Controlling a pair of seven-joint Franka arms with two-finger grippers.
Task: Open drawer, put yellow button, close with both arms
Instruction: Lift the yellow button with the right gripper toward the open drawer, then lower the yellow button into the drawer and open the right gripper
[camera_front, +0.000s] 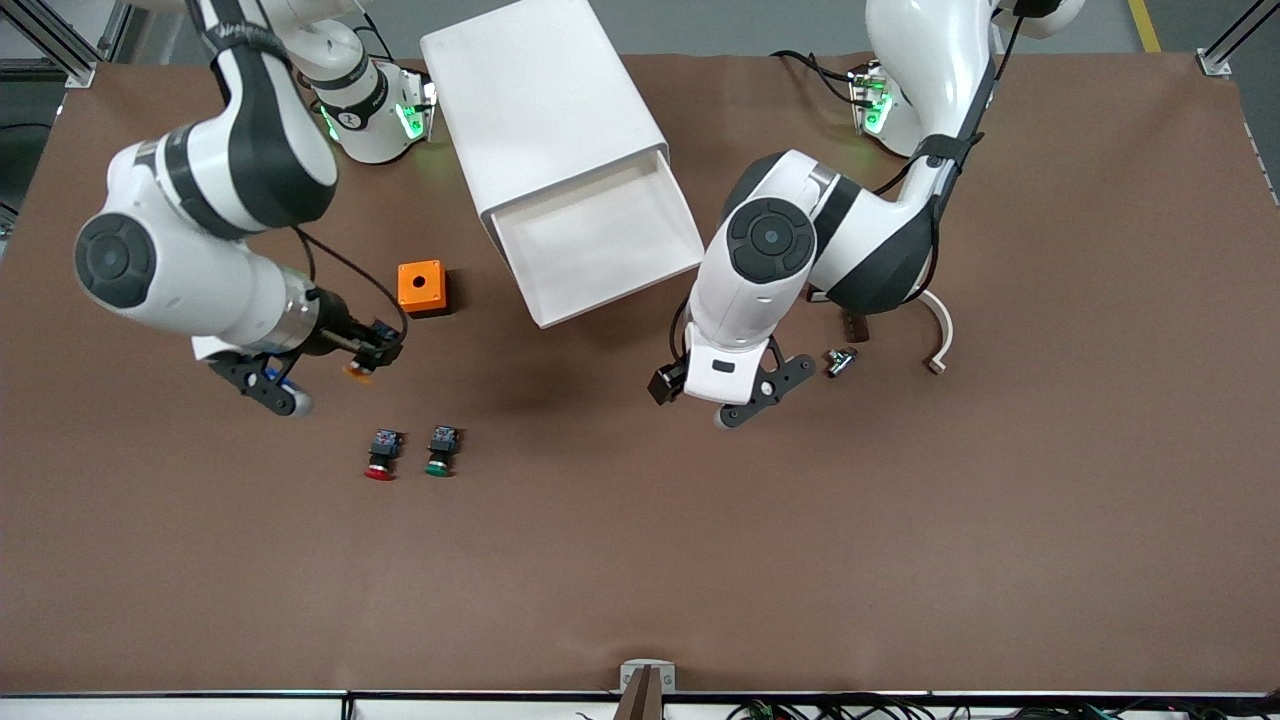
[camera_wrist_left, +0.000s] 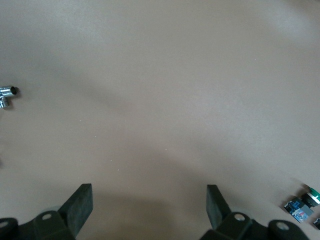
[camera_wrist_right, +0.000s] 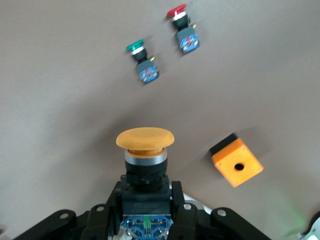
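Observation:
The drawer (camera_front: 622, 294), uppermost of the white cabinet (camera_front: 545, 110), stands pulled out and shows a bare white inside. My right gripper (camera_front: 368, 357) (camera_wrist_right: 146, 202) is shut on the black body of the yellow button (camera_front: 356, 373) (camera_wrist_right: 145, 138), whose cap points away from the fingers. It hangs over the brown table, close to the orange box. My left gripper (camera_front: 722, 398) (camera_wrist_left: 148, 205) is open with nothing between its fingers (camera_wrist_left: 80, 204). It hangs over bare table, off the drawer's corner toward the left arm's end.
An orange box (camera_front: 422, 288) (camera_wrist_right: 236, 162) sits beside the cabinet. A red button (camera_front: 381, 453) (camera_wrist_right: 180, 22) and a green button (camera_front: 441, 450) (camera_wrist_right: 141, 59) lie nearer the front camera. A silver metal part (camera_front: 840, 361) (camera_wrist_left: 7, 94), a dark piece (camera_front: 853, 325) and a white curved piece (camera_front: 940, 335) lie by the left arm.

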